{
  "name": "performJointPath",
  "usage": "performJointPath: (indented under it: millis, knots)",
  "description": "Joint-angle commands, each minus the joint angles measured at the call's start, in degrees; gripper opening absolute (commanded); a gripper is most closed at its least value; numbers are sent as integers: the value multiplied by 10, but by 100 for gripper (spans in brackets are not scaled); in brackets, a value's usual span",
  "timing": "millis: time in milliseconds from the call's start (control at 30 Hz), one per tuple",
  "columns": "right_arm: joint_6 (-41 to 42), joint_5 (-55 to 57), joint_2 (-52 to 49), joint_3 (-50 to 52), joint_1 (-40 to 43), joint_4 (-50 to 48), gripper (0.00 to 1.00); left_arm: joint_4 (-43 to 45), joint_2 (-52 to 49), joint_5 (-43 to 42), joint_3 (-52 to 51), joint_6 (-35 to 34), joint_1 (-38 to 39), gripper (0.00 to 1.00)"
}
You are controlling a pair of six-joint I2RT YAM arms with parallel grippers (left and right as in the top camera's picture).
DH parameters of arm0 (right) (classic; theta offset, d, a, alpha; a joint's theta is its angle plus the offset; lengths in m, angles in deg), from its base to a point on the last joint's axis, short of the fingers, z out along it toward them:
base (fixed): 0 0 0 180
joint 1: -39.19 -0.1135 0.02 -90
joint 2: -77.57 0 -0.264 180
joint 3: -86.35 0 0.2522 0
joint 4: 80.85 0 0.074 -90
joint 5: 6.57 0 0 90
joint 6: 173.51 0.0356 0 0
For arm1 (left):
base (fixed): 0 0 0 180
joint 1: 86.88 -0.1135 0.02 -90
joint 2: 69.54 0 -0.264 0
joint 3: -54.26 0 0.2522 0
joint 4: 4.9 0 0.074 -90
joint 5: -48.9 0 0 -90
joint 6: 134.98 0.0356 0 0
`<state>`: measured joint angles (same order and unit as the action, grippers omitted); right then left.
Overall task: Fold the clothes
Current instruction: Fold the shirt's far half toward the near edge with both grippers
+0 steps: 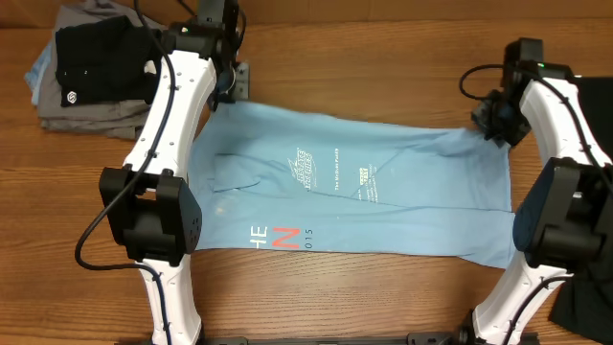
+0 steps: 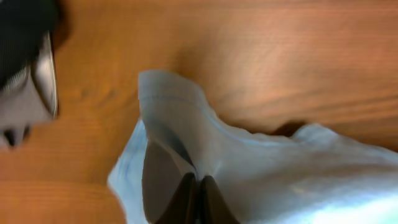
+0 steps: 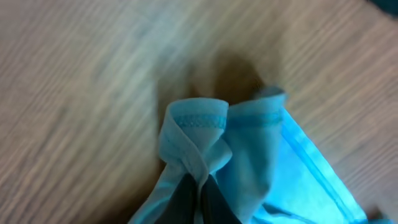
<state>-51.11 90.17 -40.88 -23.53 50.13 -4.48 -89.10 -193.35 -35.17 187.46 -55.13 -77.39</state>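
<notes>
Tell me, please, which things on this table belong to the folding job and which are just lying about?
Job in hand:
- light blue T-shirt, spread across the middle of the table

Lying about:
- black shirt with white logo, on top of the pile at the far left
- grey garments under it
- dark cloth at the near right edge
</notes>
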Motion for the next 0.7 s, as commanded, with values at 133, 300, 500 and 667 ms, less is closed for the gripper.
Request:
performJointPath:
  millis: [133,300,500,667]
  knots:
    - [43,-60,59,-14,23,56,4,-87,40,24,4,-53,-19,4]
    - [43,-60,80,-14,22,109,4,-148,40,21,3,-72,-22,4]
    - [43,-58,94,-14,22,169,4,-205,42,22,3,-73,-22,4]
    - [43,-55,94,-11,20,208,4,-235,42,37,3,-94,-22,4]
